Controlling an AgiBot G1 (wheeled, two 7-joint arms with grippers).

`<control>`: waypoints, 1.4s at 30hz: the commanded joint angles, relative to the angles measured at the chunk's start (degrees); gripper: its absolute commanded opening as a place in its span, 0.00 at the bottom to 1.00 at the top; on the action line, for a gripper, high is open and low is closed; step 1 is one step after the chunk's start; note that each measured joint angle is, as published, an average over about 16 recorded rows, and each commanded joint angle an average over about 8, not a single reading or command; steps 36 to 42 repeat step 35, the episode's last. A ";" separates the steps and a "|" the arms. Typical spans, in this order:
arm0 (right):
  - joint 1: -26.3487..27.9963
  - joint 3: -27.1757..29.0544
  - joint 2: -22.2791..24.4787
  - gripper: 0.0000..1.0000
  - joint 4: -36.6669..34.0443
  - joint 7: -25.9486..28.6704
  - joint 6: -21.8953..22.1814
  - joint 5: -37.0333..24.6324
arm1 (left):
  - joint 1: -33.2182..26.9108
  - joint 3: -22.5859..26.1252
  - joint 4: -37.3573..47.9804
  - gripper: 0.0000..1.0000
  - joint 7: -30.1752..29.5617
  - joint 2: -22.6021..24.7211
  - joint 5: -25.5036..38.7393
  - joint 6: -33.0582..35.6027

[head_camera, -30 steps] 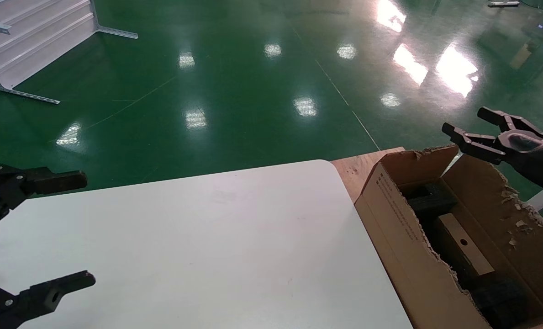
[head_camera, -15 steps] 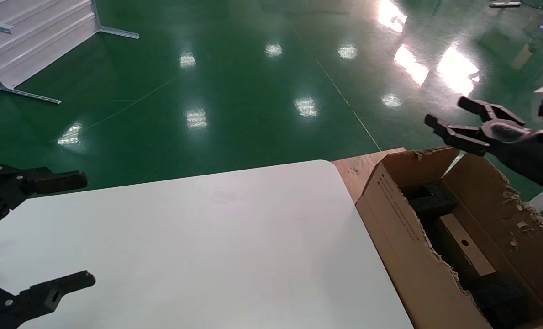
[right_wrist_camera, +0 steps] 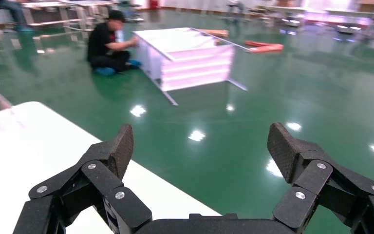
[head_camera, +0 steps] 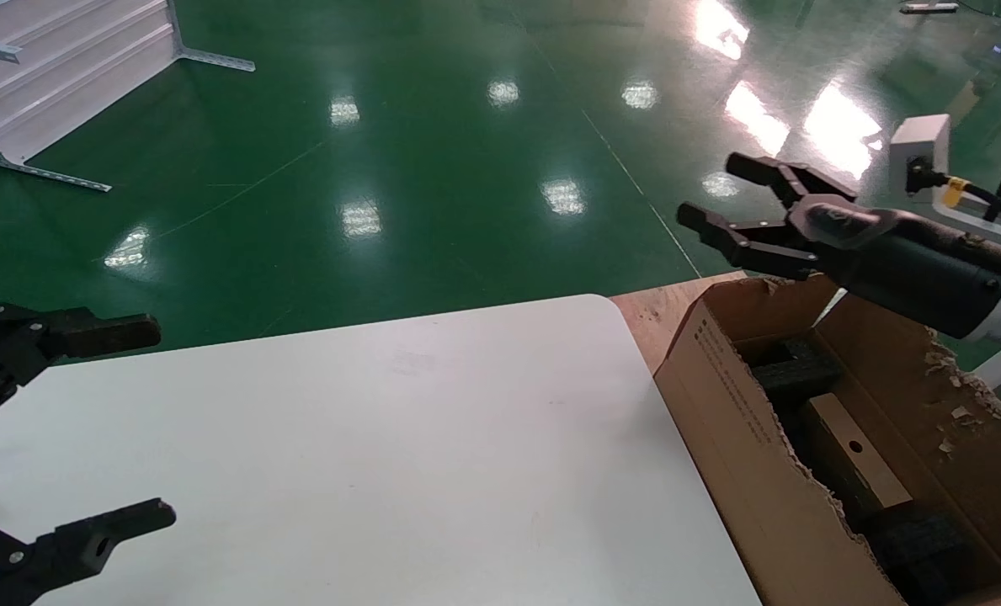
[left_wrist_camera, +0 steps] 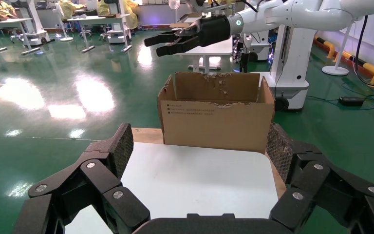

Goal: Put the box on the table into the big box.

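The small brown box (head_camera: 854, 459) with a round hole in its top lies inside the big box (head_camera: 744, 421), between black foam blocks (head_camera: 795, 366). The big box stands at the right of the white table (head_camera: 365, 454) and also shows in the left wrist view (left_wrist_camera: 214, 119). My right gripper (head_camera: 719, 194) is open and empty, in the air above the big box's far corner; it also shows in the left wrist view (left_wrist_camera: 168, 43). My left gripper (head_camera: 155, 425) is open and empty over the table's left edge.
A brown wooden board (head_camera: 660, 311) lies under the big box beside the table's rounded corner. Green shiny floor lies beyond. A white metal frame (head_camera: 71, 59) stands far left. A person (right_wrist_camera: 108, 46) sits on the floor by a white structure, far off.
My right gripper has risen and moved left, from beside the big box's far right wall to above its far corner, staying open. The left gripper has not moved.
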 commanded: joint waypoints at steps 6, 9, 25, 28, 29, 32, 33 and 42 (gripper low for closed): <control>-1.01 0.87 -0.99 1.00 8.59 3.72 -0.69 -0.84 | 0.00 0.01 0.00 1.00 0.00 0.00 -0.01 0.00; -1.44 1.24 -1.42 1.00 12.28 5.31 -0.99 -1.20 | 0.00 0.01 0.00 1.00 0.01 0.00 -0.01 0.00; -3.74 3.22 -3.70 1.00 31.96 13.82 -2.57 -3.11 | -0.01 0.03 0.00 1.00 0.01 -0.01 -0.02 -0.01; -4.17 3.60 -4.12 1.00 35.65 15.41 -2.86 -3.47 | -0.01 0.03 0.00 1.00 0.02 -0.01 -0.02 -0.01; -4.31 3.72 -4.26 1.00 36.84 15.93 -2.96 -3.59 | -0.01 0.03 0.00 1.00 0.02 -0.01 -0.02 -0.01; -4.74 4.09 -4.69 1.00 40.53 17.52 -3.26 -3.95 | -0.01 0.04 0.00 1.00 0.02 -0.01 -0.02 -0.01; -4.82 4.15 -4.76 1.00 41.14 17.78 -3.31 -4.01 | -0.01 0.04 0.00 1.00 0.02 -0.01 -0.02 -0.01; -4.96 4.27 -4.90 1.00 42.36 18.31 -3.40 -4.13 | -0.01 0.04 0.00 1.00 0.02 -0.01 -0.03 -0.01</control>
